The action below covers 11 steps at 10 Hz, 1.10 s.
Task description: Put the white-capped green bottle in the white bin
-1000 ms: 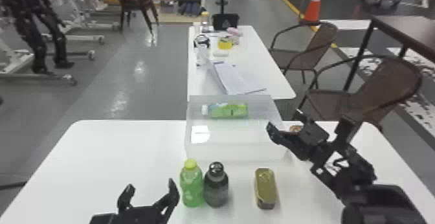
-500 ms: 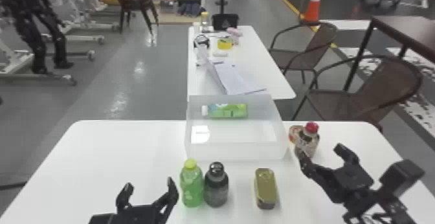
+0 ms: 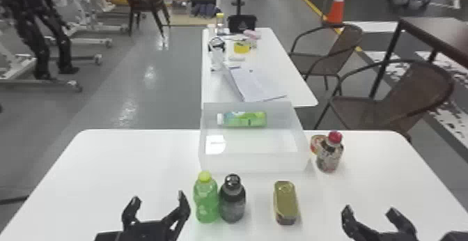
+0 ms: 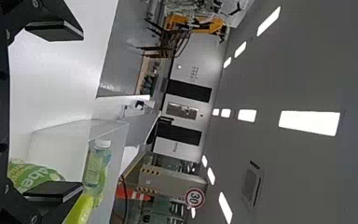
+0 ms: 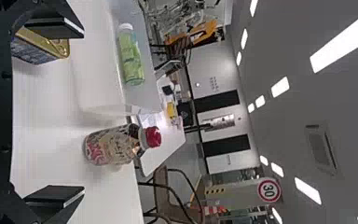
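Observation:
The white-capped green bottle (image 3: 245, 119) lies on its side in the white bin (image 3: 253, 162), along its far wall. My left gripper (image 3: 158, 202) stands open over the near left of the table, left of the yellow-capped green bottle (image 3: 206, 197). My right gripper (image 3: 372, 213) is open at the near right, nothing between its fingers. In the left wrist view the left gripper (image 4: 56, 112) is open, with the white-capped bottle (image 4: 96, 164) beyond. The right wrist view has the right gripper (image 5: 56, 112) open and the white-capped bottle (image 5: 130, 56) in the bin.
A black bottle (image 3: 232, 198) stands beside the yellow-capped one. A gold tin (image 3: 286, 202) lies right of it. The red-capped bottle (image 3: 329, 153) stands right of the bin, with another item (image 3: 317, 143) partly behind it. A second table (image 3: 296, 83) is beyond the bin.
The right arm has drawn back from beside the bin toward the near right edge, uncovering the red-capped bottle. The left arm has stayed nearly still, and the white-capped bottle has not moved.

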Each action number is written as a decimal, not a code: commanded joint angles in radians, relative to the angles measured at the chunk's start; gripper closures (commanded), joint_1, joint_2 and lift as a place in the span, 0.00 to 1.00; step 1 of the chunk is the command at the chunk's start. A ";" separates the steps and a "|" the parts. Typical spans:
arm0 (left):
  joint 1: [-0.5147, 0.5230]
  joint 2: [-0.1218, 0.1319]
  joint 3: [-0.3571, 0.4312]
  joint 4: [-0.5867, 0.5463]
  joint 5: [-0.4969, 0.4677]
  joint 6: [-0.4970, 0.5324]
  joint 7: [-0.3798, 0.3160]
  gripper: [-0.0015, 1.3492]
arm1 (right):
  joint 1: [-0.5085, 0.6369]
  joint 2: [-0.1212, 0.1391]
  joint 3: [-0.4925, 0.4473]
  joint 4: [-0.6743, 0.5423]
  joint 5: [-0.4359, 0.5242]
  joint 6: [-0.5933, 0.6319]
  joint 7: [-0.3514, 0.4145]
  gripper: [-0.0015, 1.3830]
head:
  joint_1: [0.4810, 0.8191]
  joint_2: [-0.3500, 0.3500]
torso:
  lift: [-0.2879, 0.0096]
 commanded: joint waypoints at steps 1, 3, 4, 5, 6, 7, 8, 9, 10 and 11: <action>-0.003 -0.001 0.001 -0.001 -0.020 0.000 0.000 0.12 | -0.015 0.005 0.000 0.008 0.042 0.013 0.011 0.09 | 0.20 0.50 | 0.63; -0.002 -0.001 0.006 -0.001 -0.027 0.000 0.000 0.12 | -0.032 -0.019 0.000 0.008 0.061 0.034 0.036 0.09 | 0.20 0.50 | 0.63; 0.000 -0.002 0.009 -0.001 -0.027 0.000 0.000 0.12 | -0.032 -0.018 0.000 0.010 0.065 0.034 0.036 0.09 | 0.20 0.50 | 0.63; 0.000 -0.007 0.012 -0.001 -0.027 0.000 0.000 0.12 | -0.032 -0.010 0.000 0.011 0.072 0.033 0.036 0.09 | 0.20 0.50 | 0.63; 0.000 -0.008 0.014 -0.001 -0.027 -0.002 0.000 0.12 | -0.032 -0.006 0.000 0.011 0.084 0.025 0.036 0.09 | 0.20 0.50 | 0.63; 0.000 -0.008 0.012 -0.001 -0.027 -0.002 0.000 0.12 | -0.032 -0.006 0.000 0.010 0.091 0.022 0.034 0.09 | 0.20 0.50 | 0.63; 0.000 -0.008 0.012 -0.001 -0.029 -0.003 0.000 0.12 | -0.032 -0.006 0.000 0.010 0.098 0.022 0.034 0.09 | 0.20 0.50 | 0.63; 0.000 -0.008 0.014 -0.001 -0.029 -0.003 0.000 0.12 | -0.032 -0.006 0.000 0.004 0.111 0.019 0.034 0.09 | 0.20 0.50 | 0.63; 0.001 -0.010 0.014 -0.001 -0.029 -0.003 0.000 0.12 | -0.032 -0.006 0.000 0.001 0.121 0.019 0.034 0.09 | 0.20 0.50 | 0.63; 0.001 -0.011 0.017 -0.001 -0.031 -0.003 0.000 0.12 | -0.032 -0.006 0.000 -0.002 0.127 0.019 0.034 0.09 | 0.20 0.50 | 0.63</action>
